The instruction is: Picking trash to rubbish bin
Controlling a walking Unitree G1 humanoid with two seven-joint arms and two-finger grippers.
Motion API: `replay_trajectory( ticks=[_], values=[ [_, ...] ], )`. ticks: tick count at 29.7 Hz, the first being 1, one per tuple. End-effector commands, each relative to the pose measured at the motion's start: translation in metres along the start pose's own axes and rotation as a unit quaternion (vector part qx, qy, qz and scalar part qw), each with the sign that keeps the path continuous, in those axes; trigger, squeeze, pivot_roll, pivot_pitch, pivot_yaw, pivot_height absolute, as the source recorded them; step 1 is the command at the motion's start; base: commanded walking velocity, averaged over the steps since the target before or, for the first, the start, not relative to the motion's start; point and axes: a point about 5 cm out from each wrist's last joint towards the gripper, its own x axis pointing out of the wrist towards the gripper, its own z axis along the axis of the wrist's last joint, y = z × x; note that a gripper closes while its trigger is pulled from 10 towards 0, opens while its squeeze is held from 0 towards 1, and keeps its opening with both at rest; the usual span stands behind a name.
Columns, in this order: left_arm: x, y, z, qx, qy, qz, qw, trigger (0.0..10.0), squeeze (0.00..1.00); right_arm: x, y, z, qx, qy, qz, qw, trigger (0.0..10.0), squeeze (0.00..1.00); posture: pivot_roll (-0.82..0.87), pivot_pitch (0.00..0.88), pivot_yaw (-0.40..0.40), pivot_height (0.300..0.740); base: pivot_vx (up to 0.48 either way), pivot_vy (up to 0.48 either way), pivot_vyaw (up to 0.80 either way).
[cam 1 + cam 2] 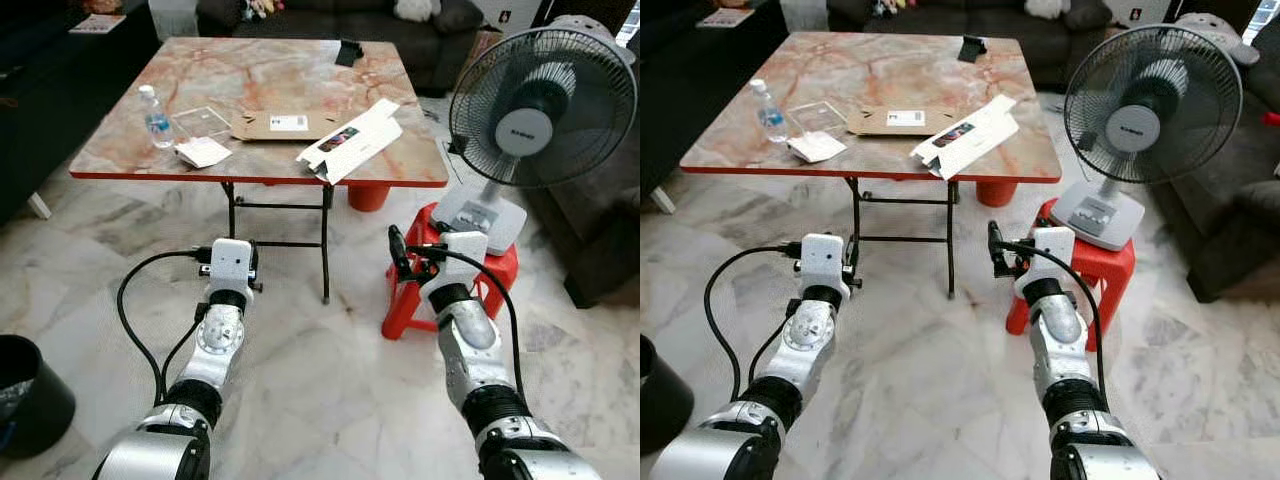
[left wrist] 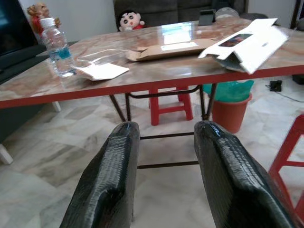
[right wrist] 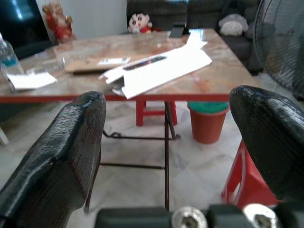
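Facing the marble worktop [image 1: 262,75], both pincers hang empty with fingers apart: left pincer [image 2: 164,156], right pincer [image 3: 171,142]. On it lie a flattened white box [image 1: 352,139], brown cardboard [image 1: 280,125], clear wrapper [image 1: 201,122], white paper [image 1: 203,151] and a water bottle [image 1: 155,117]. Black bin [image 1: 25,395] stands on the floor at far left.

Even indoor daylight, sharp head views.
Glare is shining off the table [image 2: 190,71]; the near fingers [image 3: 61,156] are blurring.

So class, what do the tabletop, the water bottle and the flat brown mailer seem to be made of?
Tabletop: marble-look, probably glossy laminate; reddish veins, reflections, thin red edge.
Water bottle: clear plastic; see-through, white cap, blue label.
Brown mailer: matte cardboard; dull kraft colour, white label.
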Motion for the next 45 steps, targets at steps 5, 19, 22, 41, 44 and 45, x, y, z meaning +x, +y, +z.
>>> replay_trajectory(
  ticks=[5, 19, 22, 41, 44, 45],
  values=[
    [0.002, -0.001, 0.004, 0.000, -0.005, -0.001, 1.000, 10.0, 0.00, 0.003, 0.000, 0.007, -0.003, -0.015, -0.003, 1.000, 10.0, 0.00, -0.08, 0.019, -0.049, 0.740, 0.313, 0.000, 0.00],
    [0.005, -0.002, 0.008, 0.000, -0.013, -0.007, 1.000, 10.0, 0.00, 0.004, 0.008, 0.009, 0.007, -0.024, 0.006, 1.000, 10.0, 0.00, -0.08, 0.000, -0.031, 0.740, 0.390, 0.000, 0.33],
    [0.006, -0.002, 0.008, -0.001, -0.013, -0.008, 1.000, 10.0, 0.00, 0.004, 0.010, 0.009, 0.001, -0.025, 0.011, 1.000, 10.0, 0.00, -0.08, 0.000, -0.030, 0.740, 0.406, 0.000, 0.00],
    [0.008, -0.002, 0.012, -0.009, -0.017, -0.007, 1.000, 10.0, 0.00, 0.006, 0.012, 0.010, 0.008, -0.023, 0.014, 1.000, 10.0, 0.00, -0.08, 0.000, -0.039, 0.740, 0.409, 0.000, 0.00],
    [0.009, -0.001, 0.013, -0.010, -0.018, -0.005, 1.000, 10.0, 0.00, 0.006, 0.011, 0.011, -0.004, -0.023, 0.014, 1.000, 10.0, 0.00, -0.08, 0.000, -0.042, 0.740, 0.406, 0.000, 0.00],
    [0.009, -0.001, 0.013, -0.010, -0.018, -0.005, 1.000, 10.0, 0.00, 0.007, 0.011, 0.011, -0.004, -0.024, 0.014, 1.000, 10.0, 0.00, -0.08, 0.000, -0.042, 0.740, 0.405, 0.000, 0.00]
  ],
)
